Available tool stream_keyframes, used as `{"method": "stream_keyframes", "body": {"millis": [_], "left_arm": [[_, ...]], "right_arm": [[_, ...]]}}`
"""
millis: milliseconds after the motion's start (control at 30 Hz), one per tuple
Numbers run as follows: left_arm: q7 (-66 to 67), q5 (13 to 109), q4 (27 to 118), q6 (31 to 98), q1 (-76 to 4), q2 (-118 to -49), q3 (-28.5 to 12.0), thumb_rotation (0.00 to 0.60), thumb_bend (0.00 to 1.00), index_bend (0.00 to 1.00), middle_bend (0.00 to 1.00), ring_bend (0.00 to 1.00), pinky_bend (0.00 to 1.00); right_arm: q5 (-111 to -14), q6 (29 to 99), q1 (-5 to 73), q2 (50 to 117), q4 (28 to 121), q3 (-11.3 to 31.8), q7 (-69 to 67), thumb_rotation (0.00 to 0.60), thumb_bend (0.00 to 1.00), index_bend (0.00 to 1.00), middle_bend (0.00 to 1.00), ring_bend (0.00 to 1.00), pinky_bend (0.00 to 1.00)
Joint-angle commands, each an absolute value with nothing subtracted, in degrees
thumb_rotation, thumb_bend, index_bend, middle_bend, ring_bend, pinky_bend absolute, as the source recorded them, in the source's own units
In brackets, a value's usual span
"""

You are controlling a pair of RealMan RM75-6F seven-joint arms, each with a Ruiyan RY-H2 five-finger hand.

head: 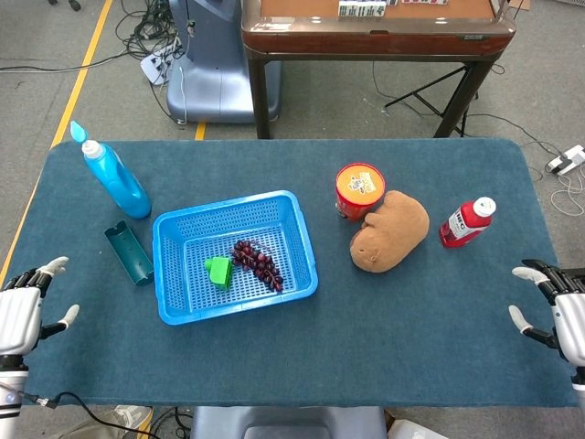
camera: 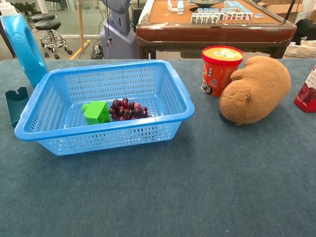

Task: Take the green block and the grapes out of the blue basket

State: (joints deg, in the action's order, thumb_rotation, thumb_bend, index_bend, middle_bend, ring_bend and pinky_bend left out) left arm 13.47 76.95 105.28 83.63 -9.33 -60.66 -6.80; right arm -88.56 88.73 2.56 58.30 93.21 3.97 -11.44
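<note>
A blue basket [head: 174, 291] [camera: 175, 86] stands left of the table's middle. Inside it lie a green block [head: 219, 271] [camera: 97, 112] and, touching its right side, a bunch of dark grapes [head: 260, 263] [camera: 128, 109]. My left hand [head: 22, 315] hovers at the table's near left corner, fingers apart, holding nothing. My right hand [head: 560, 316] sits at the near right edge, fingers spread and empty. Both hands are far from the basket. Neither hand appears in the chest view.
A blue spray bottle [head: 113, 178] [camera: 21, 43] and a dark teal holder [head: 129, 252] [camera: 16, 103] stand left of the basket. To its right are a red tub [head: 359, 190] [camera: 220, 68], a brown plush animal [head: 390, 232] [camera: 256, 90] and a red bottle [head: 466, 222] [camera: 307, 93].
</note>
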Motion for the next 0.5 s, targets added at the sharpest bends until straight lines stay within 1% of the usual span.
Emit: {"method": "stream_keyframes", "body": {"millis": [33,167,267,333,433,467,500], "left_arm": [[12.9,77.1,105.1,83.6,-9.6,-60.5,-7.2,0.6,0.27,0.23,0.3,0.26,0.28],[9.7,78.9,103.1,82.7,-11.3,-60.4,-8.5,0.6,0.27,0.23,0.3,0.26,0.28],[4.8,81.5,100.4,80.8,-13.9,-60.4,-9.9,0.6,0.27,0.23,0.31,0.3,0.28],[2.0,83.8,99.1,79.8,-16.0,-60.1,-10.9,0.6,0.27,0.23,0.33,0.32,0.28],[-1.0,85.8,98.2,77.8,-19.2,-60.0,-12.4,0.6,0.27,0.23,0.38,0.36,0.31],[-1.8,86.4,98.0,76.9,-20.3,-60.0,-12.8,0.6,0.27,0.24,0.42,0.39,0.34],[-3.0,87.2,97.5,75.1,-22.0,-60.0,-13.1,0.6,0.27,0.24,0.47,0.44,0.39]], "right_arm": [[-88.6,88.8,2.6,58.2,93.3,4.1,-11.3,0.6,0.27,0.29,0.21,0.21,0.28],[-88.5,88.7,2.8,57.9,93.7,4.3,-10.7,0.6,0.27,0.29,0.21,0.21,0.28],[-88.3,88.4,3.1,57.2,94.5,4.6,-9.7,0.6,0.27,0.29,0.21,0.21,0.28],[-88.3,88.5,3.3,56.8,95.2,5.0,-8.9,0.6,0.27,0.29,0.21,0.21,0.28],[-88.2,88.6,3.5,56.1,96.5,5.3,-7.6,0.6,0.28,0.29,0.21,0.21,0.28],[-88.1,88.6,3.5,55.9,97.0,5.4,-7.2,0.6,0.28,0.29,0.21,0.21,0.28],[-88.2,88.6,3.6,55.6,97.5,5.5,-6.6,0.6,0.28,0.29,0.21,0.21,0.28]]}}
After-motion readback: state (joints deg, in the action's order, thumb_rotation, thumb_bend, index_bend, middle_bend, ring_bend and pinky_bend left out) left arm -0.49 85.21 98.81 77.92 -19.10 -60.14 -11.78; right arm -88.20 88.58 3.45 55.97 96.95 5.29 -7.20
